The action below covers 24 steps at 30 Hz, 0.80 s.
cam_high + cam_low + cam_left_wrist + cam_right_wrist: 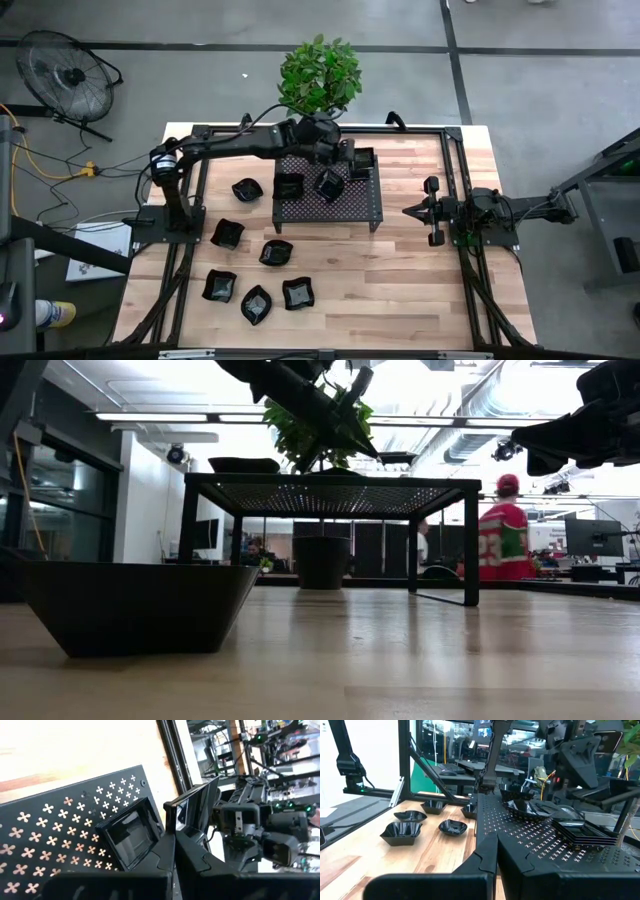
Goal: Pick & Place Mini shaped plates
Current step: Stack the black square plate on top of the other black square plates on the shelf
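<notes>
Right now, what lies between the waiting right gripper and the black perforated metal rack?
Nothing: in the high view only bare wooden tabletop separates the right gripper from the black perforated metal rack.

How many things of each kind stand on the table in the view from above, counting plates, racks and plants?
Mini shaped plates: at least 10 (6 on the wood, at least 4 over the rack)
Black perforated rack: 1
Potted plant: 1
Total: at least 12
</notes>
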### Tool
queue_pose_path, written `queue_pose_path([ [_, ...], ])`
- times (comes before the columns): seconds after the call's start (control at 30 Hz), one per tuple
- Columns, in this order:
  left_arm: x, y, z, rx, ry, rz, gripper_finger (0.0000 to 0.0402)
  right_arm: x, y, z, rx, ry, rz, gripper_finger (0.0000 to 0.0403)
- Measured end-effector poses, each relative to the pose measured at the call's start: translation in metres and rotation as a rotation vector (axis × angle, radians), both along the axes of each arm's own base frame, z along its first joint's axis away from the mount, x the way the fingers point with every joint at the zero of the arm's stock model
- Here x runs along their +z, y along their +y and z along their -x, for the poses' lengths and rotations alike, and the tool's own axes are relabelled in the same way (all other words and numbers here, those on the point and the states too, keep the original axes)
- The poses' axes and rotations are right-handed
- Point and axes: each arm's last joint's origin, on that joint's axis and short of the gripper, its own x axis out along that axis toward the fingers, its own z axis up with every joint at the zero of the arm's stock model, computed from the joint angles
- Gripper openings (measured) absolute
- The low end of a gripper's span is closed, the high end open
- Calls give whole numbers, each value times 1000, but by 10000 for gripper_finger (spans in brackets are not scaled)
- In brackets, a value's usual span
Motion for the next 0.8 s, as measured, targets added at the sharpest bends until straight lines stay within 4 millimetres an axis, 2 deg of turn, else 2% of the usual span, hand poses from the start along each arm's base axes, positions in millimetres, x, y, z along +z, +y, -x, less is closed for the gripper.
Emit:
queue_pose_path([
  [0.3,16,-4,10,-59,-20,-77,1,-1,0,0,8,8,37,5],
  [0.37,18,-4,11,-63,-26,-96,1,-3,4,-1,130,7,365,5],
  [0.43,18,-4,11,-68,-23,-98,1,-3,7,-1,221,-47,607,5],
  [0.53,18,-4,11,-85,-24,-99,1,-2,9,-2,259,-90,775,5],
  [0.63,18,-5,11,-99,-20,-121,1,-3,9,-2,251,-87,782,5],
  [0.8,19,-5,10,-105,-24,-134,1,-3,7,-2,217,-50,663,4],
])
